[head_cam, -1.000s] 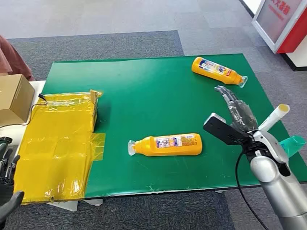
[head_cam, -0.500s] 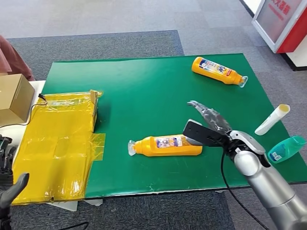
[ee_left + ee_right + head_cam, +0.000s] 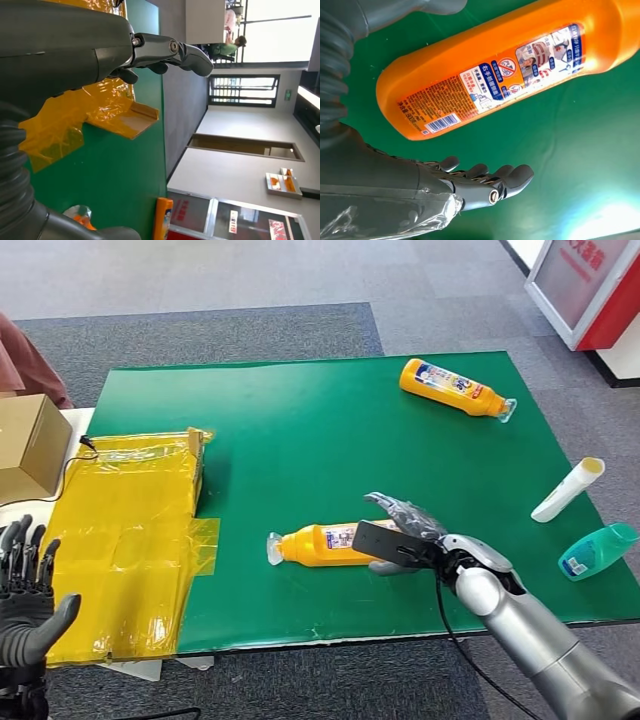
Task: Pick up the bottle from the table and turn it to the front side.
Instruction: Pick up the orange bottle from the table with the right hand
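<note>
Orange plastic bottle [image 3: 343, 543] with a printed label lies on its side on the green table mat [image 3: 317, 440], its base end under the right hand [image 3: 404, 528].
Head view: right hand's fingers are spread, holding nothing; left hand [image 3: 26, 605] open beside yellow plastic sheeting [image 3: 121, 540]; left wrist view: fingers [image 3: 188, 52] extended over the sheeting; right wrist view: bottle [image 3: 501, 70] just beside the straight fingers [image 3: 493, 182], whether touching I cannot tell.
</note>
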Controlling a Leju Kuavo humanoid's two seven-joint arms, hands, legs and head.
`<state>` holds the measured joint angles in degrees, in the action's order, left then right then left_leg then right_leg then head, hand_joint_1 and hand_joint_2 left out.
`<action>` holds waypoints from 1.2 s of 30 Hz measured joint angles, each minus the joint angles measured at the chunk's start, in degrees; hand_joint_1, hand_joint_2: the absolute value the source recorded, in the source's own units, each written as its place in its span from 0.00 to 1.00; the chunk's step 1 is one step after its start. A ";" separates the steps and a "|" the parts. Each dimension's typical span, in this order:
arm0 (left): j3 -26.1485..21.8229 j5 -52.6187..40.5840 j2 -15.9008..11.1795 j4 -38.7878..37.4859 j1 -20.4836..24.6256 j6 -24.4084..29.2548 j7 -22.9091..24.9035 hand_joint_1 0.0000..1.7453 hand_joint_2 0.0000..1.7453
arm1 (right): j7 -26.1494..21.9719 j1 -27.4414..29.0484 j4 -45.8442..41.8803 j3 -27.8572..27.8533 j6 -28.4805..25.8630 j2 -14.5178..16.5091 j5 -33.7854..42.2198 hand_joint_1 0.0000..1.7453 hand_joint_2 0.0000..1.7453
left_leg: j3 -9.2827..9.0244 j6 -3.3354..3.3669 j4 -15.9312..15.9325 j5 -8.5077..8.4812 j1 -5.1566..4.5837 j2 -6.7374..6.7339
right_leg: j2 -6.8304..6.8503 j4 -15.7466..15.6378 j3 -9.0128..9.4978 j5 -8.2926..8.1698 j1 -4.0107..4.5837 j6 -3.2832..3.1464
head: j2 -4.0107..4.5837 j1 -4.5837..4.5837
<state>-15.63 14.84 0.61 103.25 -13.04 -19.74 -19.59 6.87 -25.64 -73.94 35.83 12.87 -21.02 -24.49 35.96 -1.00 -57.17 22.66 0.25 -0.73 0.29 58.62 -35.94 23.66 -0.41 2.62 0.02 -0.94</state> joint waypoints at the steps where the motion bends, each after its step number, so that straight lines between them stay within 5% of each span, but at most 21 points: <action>1: 0.06 0.01 -0.09 -0.11 0.05 0.02 -0.02 0.00 1.00 | 0.06 -0.08 0.30 0.22 -0.01 0.01 0.01 0.00 1.00 | 0.00 0.00 0.00 0.00 0.00 0.00 | 0.00 0.00 0.00 0.00 0.00 0.00 | 0.00 0.00; 15: 2.47 0.78 -0.30 -0.70 0.20 -1.05 -0.63 0.00 1.00 | 1.16 -0.74 4.94 2.21 -1.25 0.67 -1.28 0.00 1.00 | 0.00 0.00 0.00 0.00 0.00 0.00 | 0.00 0.00 0.01 -0.01 0.00 0.00 | 0.00 0.01; 36: 7.49 2.58 -0.74 0.05 -0.40 -4.10 -0.73 0.00 1.00 | 1.23 -2.14 15.22 2.18 -6.65 5.98 -10.53 0.00 1.00 | -0.02 -0.01 0.00 -0.01 0.00 -0.01 | -0.01 0.00 0.01 -0.02 0.00 0.01 | 0.00 0.00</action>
<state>-8.14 17.41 -0.14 103.31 -13.44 -23.85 -20.33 8.10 -27.79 -58.71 38.01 6.22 -15.03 -35.01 35.94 -1.01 -57.17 22.65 0.25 -0.74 0.29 58.62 -35.93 23.65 -0.41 2.63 0.02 -0.94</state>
